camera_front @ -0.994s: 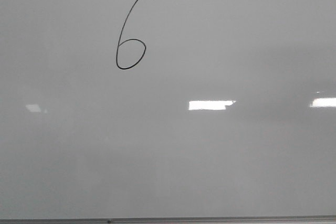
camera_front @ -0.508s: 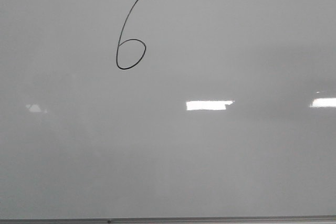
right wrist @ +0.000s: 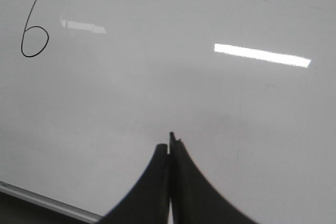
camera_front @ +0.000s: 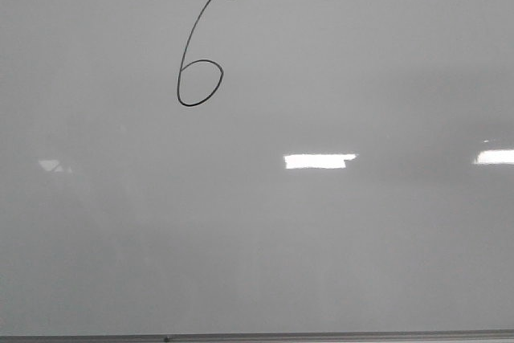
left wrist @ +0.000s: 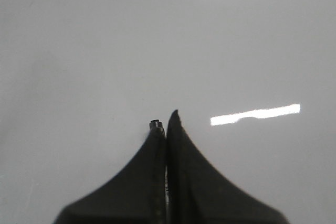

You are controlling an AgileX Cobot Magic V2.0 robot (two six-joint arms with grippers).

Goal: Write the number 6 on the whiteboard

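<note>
The whiteboard (camera_front: 361, 247) fills the front view, glossy and pale grey. The number 6 (camera_front: 199, 59) stands on it at the upper left, a thin black digit with a slanted stem and a closed loop. Neither gripper shows in the front view. In the right wrist view my right gripper (right wrist: 170, 142) hangs over the whiteboard (right wrist: 236, 129), its dark fingers pressed together, with the number 6 (right wrist: 34, 24) well off to one side. In the left wrist view my left gripper (left wrist: 167, 119) is shut over bare whiteboard (left wrist: 94, 51). A small dark nub sits at one fingertip.
A thin grey metal frame edge (camera_front: 321, 335) runs along the near side of the board and also shows as the frame edge (right wrist: 47, 200) beside the right gripper. Bright rectangular light reflections (camera_front: 320, 161) lie on the board.
Only the light reflections on the board have shifted slightly. The 6 looks the same.
</note>
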